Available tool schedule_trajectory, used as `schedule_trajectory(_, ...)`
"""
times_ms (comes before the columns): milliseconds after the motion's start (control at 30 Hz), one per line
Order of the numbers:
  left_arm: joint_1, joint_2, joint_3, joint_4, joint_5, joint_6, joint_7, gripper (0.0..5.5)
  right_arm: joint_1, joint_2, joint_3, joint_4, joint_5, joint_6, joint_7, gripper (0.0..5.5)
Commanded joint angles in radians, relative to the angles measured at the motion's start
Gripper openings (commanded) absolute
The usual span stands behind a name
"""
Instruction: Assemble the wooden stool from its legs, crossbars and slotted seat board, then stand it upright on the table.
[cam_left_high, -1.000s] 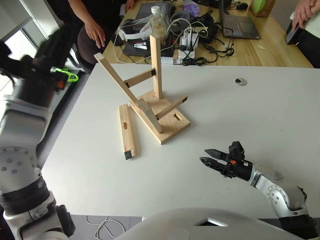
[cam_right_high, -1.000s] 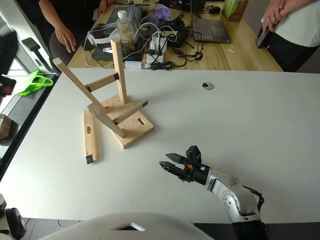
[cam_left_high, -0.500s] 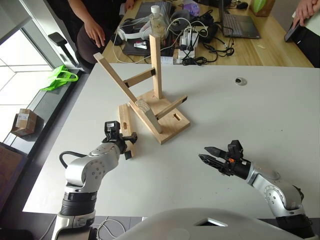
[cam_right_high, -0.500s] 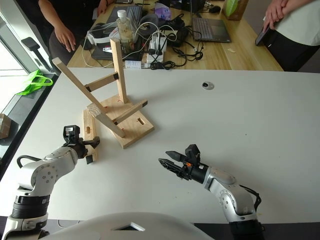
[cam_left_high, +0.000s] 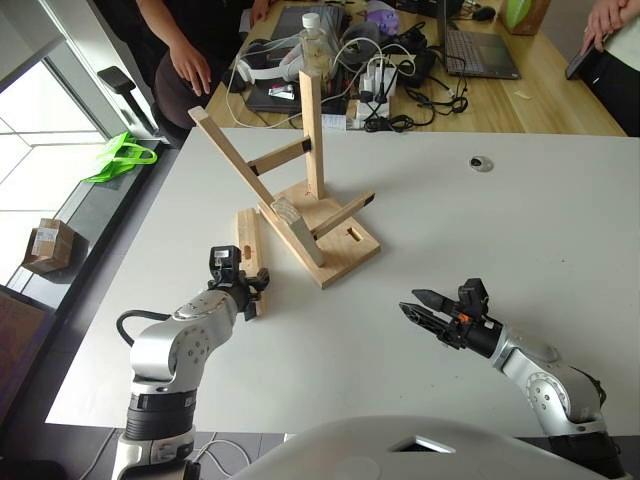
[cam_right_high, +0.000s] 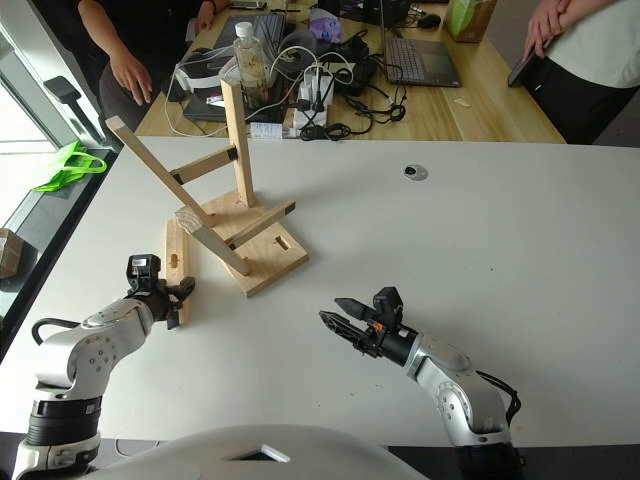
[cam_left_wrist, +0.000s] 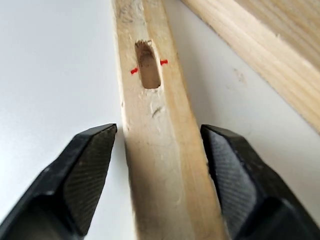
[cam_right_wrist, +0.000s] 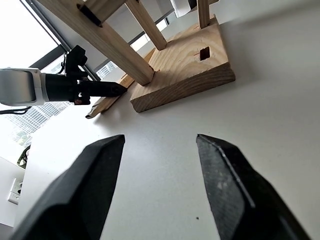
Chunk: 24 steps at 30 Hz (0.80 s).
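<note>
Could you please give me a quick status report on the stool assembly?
Left gripper open, straddling loose leg flat on table. Right gripper open, over table near seat board. Leaning leg slants up close beside loose leg.

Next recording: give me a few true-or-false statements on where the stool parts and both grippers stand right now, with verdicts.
1. The left gripper is open, with a finger on either side of the loose leg. True.
2. The right gripper holds a crossbar. False: it is open and empty, over the bare table.
3. The seat board lies flat on the table with an upright leg standing in it. True.
4. Every leg is fitted into the seat board. False: the loose leg lies flat on the table beside the board.
</note>
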Motion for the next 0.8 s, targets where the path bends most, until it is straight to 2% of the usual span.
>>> schedule_trajectory(33, 0.021, -0.028, 0.022, 0.009, 0.036, -0.004, -0.025, 2.57, -0.002, 0.0, -0.02, -0.013, 0.008, -0.003, -0.01, 2.69)
schedule_trajectory(167, 0.015, -0.066, 0.057, 0.008, 0.075, -0.048, -0.024, 2.08, -0.019, 0.018, -0.024, 0.002, -0.024, -0.059, -0.018, 2.69)
schedule_trajectory(333, -0.007, -0.102, 0.116, -0.01, 0.134, -0.122, -0.002, 2.07, -0.063, 0.186, -0.101, 0.059, -0.093, -0.246, -0.231, 2.69)
schedule_trajectory(400, -0.014, -0.114, 0.145, -0.02, 0.167, -0.164, 0.021, 2.07, -0.075, 0.218, -0.125, 0.076, -0.113, -0.297, -0.283, 2.69)
schedule_trajectory(500, -0.061, -0.072, 0.193, -0.033, 0.299, -0.285, 0.09, 2.07, -0.144, 0.232, -0.213, 0.118, -0.099, -0.326, -0.365, 2.69)
schedule_trajectory(600, -0.142, 0.03, 0.249, -0.071, 0.453, -0.438, 0.13, 2.07, -0.271, 0.204, -0.312, 0.155, -0.062, -0.288, -0.447, 2.69)
schedule_trajectory(700, -0.259, 0.16, 0.185, -0.157, 0.582, -0.575, 0.057, 2.07, -0.407, 0.166, -0.342, 0.111, 0.0, -0.136, -0.529, 2.69)
schedule_trajectory(800, -0.384, 0.207, 0.036, -0.208, 0.61, -0.648, -0.099, 2.07, -0.483, 0.149, -0.363, 0.026, 0.216, 0.022, -0.489, 2.69)
